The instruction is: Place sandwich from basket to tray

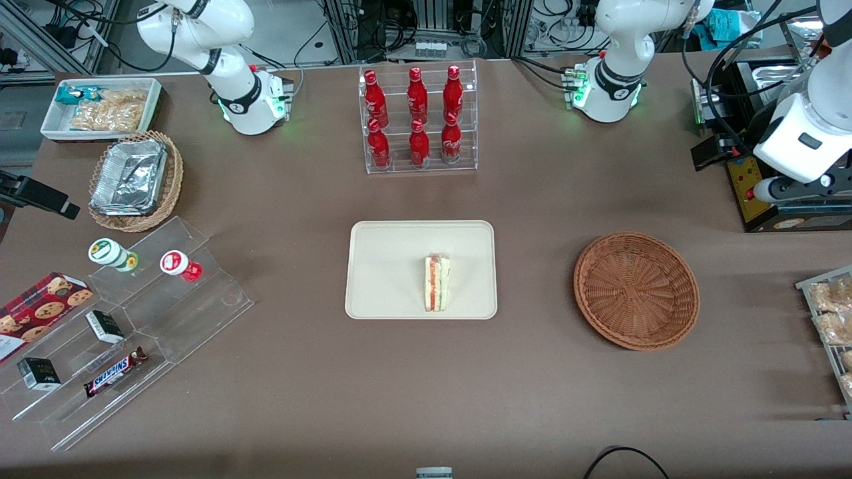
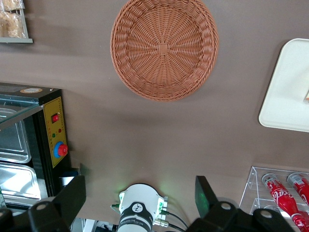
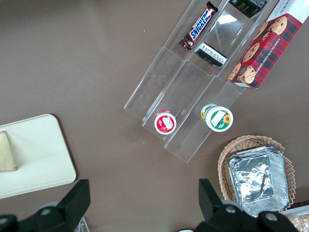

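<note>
The cream tray (image 1: pixel 373 266) in the middle of the table already holds the sandwich (image 1: pixel 437 282), and the round brown basket (image 1: pixel 636 290) is empty. The gripper (image 2: pixel 140 195) hangs high above the table with its fingers (image 2: pixel 72 195) spread wide, so I think the arm should just stay up, away from the tray

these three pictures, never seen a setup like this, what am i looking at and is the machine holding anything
Two white robot arms stand at a brown table. One picture looks at them from the front; the other two come from cameras on their wrists. The working arm's pincer is open, holds nothing and hangs high above the table near the empty wicker basket. The sandwich already lies on the cream tray. A rack of red bottles stands farther from the front camera than the tray.
</note>
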